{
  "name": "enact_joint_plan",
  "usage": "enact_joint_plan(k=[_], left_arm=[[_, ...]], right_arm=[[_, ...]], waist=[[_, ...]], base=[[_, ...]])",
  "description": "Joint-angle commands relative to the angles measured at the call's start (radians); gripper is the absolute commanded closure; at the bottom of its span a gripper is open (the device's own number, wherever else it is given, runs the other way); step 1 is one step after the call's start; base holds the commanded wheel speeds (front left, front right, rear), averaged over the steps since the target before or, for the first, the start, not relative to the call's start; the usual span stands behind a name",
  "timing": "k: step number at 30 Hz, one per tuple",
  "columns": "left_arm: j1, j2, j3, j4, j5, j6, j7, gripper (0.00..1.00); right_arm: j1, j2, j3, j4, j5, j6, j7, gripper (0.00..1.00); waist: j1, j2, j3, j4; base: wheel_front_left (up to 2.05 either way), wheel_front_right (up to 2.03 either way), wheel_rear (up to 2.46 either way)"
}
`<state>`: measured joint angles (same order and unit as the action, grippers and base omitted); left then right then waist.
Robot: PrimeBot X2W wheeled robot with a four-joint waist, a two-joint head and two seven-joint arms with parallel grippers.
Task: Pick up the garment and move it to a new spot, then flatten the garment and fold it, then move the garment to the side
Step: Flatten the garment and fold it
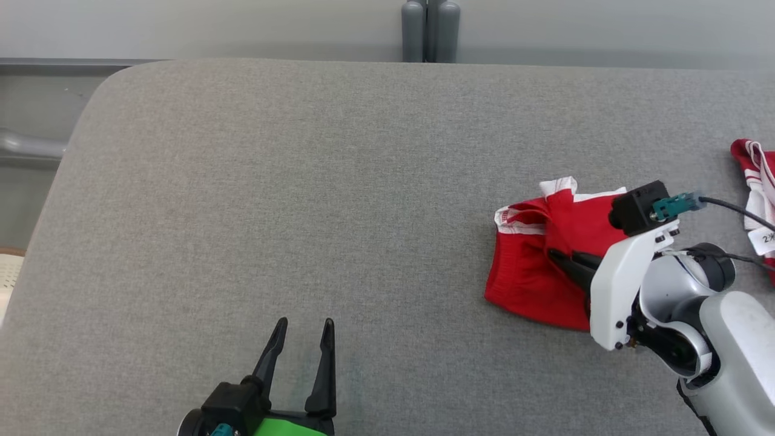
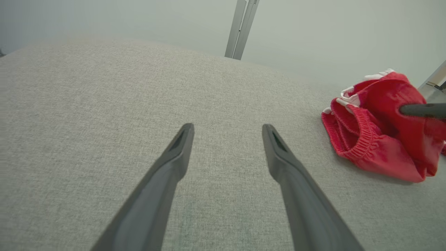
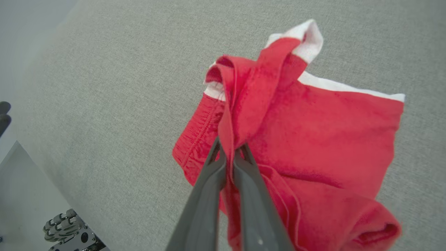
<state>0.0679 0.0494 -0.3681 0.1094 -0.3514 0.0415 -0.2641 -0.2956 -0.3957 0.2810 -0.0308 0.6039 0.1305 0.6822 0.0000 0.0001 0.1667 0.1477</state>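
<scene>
The red garment (image 1: 527, 272) lies crumpled on the tabletop's (image 1: 303, 181) right side, one fold pinched in my clenched right tool (image 3: 228, 153). I should let the fold go, laying it on the surface; my left tool (image 1: 304, 324) hovers released, near left.

The garment (image 1: 527, 272) was bright red with white bands along its edges. The table (image 1: 303, 181) was a flecked mid-grey weave. The left gripper (image 1: 304, 322) and right gripper (image 3: 228, 153) were dark charcoal (vivid green at the left one's base). The striped cloth (image 1: 754, 175) was red and white.
</scene>
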Motion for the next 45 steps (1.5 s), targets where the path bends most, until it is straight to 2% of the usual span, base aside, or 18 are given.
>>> enact_joint_plan(k=[1,10,12,13,14,15,16,21,26,29,30,33,35,39,42,45], left_arm=[[-0.011,0.003,0.004,0.006,0.0,0.004,0.0,0.0],[0.004,0.003,0.018,0.015,0.0,0.001,0.0,0.0],[0.004,0.003,0.019,0.016,-0.001,0.003,0.0,0.0],[0.004,0.003,0.017,0.016,-0.002,0.004,0.0,0.0],[0.003,0.003,0.018,0.017,-0.003,0.002,0.0,0.0],[0.001,0.003,0.018,0.018,-0.003,0.001,0.0,0.0],[0.001,0.003,0.017,0.018,-0.002,0.003,0.0,0.0],[0.022,0.003,0.039,0.015,0.005,0.002,0.0,0.0],[0.049,0.003,0.081,0.007,0.024,-0.006,0.0,0.0],[0.064,0.003,0.108,-0.004,0.034,-0.013,0.0,0.0],[0.071,0.003,0.124,-0.008,0.042,-0.017,0.0,0.0],[0.085,0.003,0.15,-0.017,0.05,-0.022,0.0,0.0],[0.1,0.003,0.165,-0.021,0.061,-0.025,0.0,0.0],[0.137,0.003,0.197,-0.03,0.077,-0.032,0.0,0.0],[0.156,0.003,0.225,-0.035,0.085,-0.04,0.0,0.0],[0.166,0.003,0.244,-0.042,0.079,-0.041,0.0,0.0]], right_arm=[[0.007,0.004,0.007,0.017,-0.024,0.0,-0.014,1.0],[0.022,0.055,0.054,0.087,-0.085,0.0,-0.067,0.99],[0.011,0.075,0.054,0.101,-0.096,0.0,-0.093,0.91],[0.007,0.085,0.061,0.104,-0.099,0.0,-0.105,0.82],[0.0,0.095,0.068,0.106,-0.105,0.0,-0.127,0.68],[-0.004,0.103,0.07,0.109,-0.111,0.0,-0.147,0.23],[-0.001,0.115,0.07,0.116,-0.115,0.0,-0.168,0.0],[0.049,0.15,0.053,0.072,-0.112,0.0,-0.28,0.0],[0.143,0.107,-0.007,0.007,-0.18,0.0,-0.419,0.0],[0.216,0.085,-0.079,0.005,-0.234,0.0,-0.561,0.0],[0.254,0.058,-0.104,0.028,-0.283,0.0,-0.661,0.0],[0.3,0.033,-0.134,0.102,-0.337,0.0,-0.81,0.0],[0.321,0.038,-0.16,0.167,-0.344,0.0,-0.897,0.0],[0.359,0.069,-0.245,0.255,-0.361,0.0,-0.947,0.0],[0.401,0.116,-0.332,0.227,-0.381,0.0,-0.947,0.0],[0.434,0.146,-0.366,0.212,-0.395,0.0,-0.947,0.0]], waist=[[0.0,-0.0001,-0.002,0.015],[0.0,-0.0001,0.007,0.028],[0.0,-0.0001,0.007,0.021],[0.0,-0.0001,0.006,0.017],[0.0,-0.0001,0.004,0.012],[0.0,-0.0001,0.003,0.008],[0.0,-0.0001,0.0,0.002],[0.0,-0.0001,-0.02,-0.031],[0.0,-0.0001,-0.046,-0.074],[0.0,-0.0001,-0.062,-0.1],[0.0,-0.0001,-0.071,-0.111],[0.0,-0.0001,-0.087,-0.126],[0.0,-0.0001,-0.106,-0.132],[0.0,-0.0001,-0.151,-0.132],[0.0,-0.0001,-0.167,-0.126],[0.0,-0.0001,-0.172,-0.121]], base=[[0.0,0.0,0.0],[0.0,0.0,0.0],[0.0,0.0,0.0],[0.0,0.0,0.0],[0.0,0.0,0.0],[0.0,0.0,0.0],[0.0,0.0,0.0],[0.0,0.0,0.0],[0.0,0.0,0.0],[0.0,0.0,0.0],[0.0,0.0,0.0],[0.0,0.0,0.0],[0.0,0.0,0.0],[0.0,0.0,0.0],[0.0,0.0,0.0],[0.0,0.0,0.0]])
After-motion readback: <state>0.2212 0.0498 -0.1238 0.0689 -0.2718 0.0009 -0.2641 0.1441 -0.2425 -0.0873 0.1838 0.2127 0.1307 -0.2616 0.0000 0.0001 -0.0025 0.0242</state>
